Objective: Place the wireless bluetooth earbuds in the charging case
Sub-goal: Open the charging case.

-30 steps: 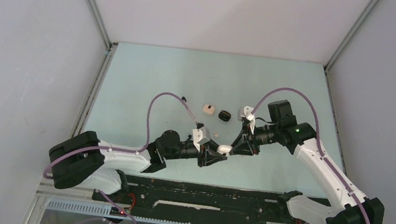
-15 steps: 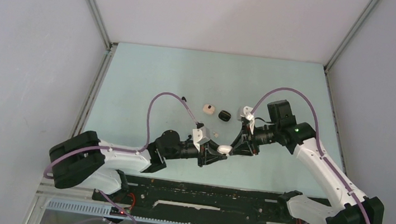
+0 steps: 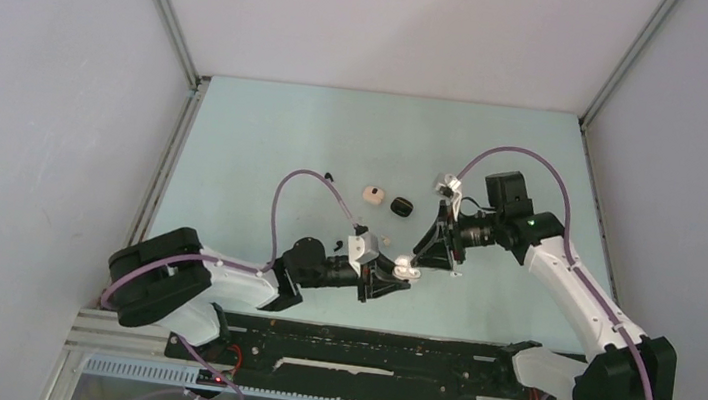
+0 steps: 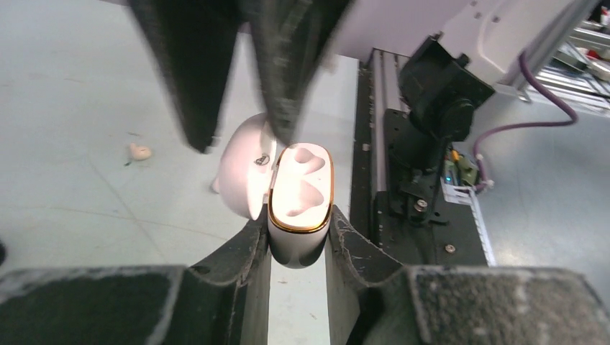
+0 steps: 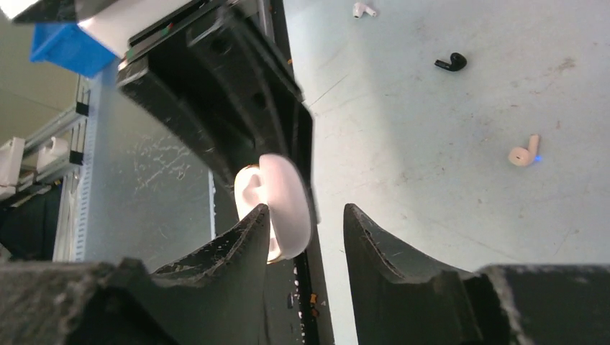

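Scene: Seen from above, two arms meet just below the centre of a pale green table (image 3: 266,140), which grey walls (image 3: 34,144) close in on the left, right and top.
Left gripper: The left gripper (image 4: 298,224) has its jaws pressed against the lower body of the charging case (image 4: 300,237), one finger on each side.
Charging case: White with a gold rim, it is held upright off the table at the centre of the left wrist view. Two pale wells face the camera, and the lid (image 4: 241,169) hangs open to the left.
Right gripper: The right gripper (image 5: 308,210) has its jaws spread. The lid lies by the left-hand finger, with a clear gap to the right-hand finger.
Earbuds: In the right wrist view all three lie loose on the table. A white earbud (image 5: 363,9) is at the top edge, a black earbud (image 5: 451,62) at upper right, and a beige-pink earbud (image 5: 524,154) at mid right, each well apart from the others.
Other cases: A beige case (image 3: 371,194) and a black case (image 3: 402,205) sit side by side above the grippers.
Edges: A black rail (image 3: 363,347) runs along the table's bottom edge, near the left gripper.
Open room: Bare table stretches to the left, to the right and towards the top wall.
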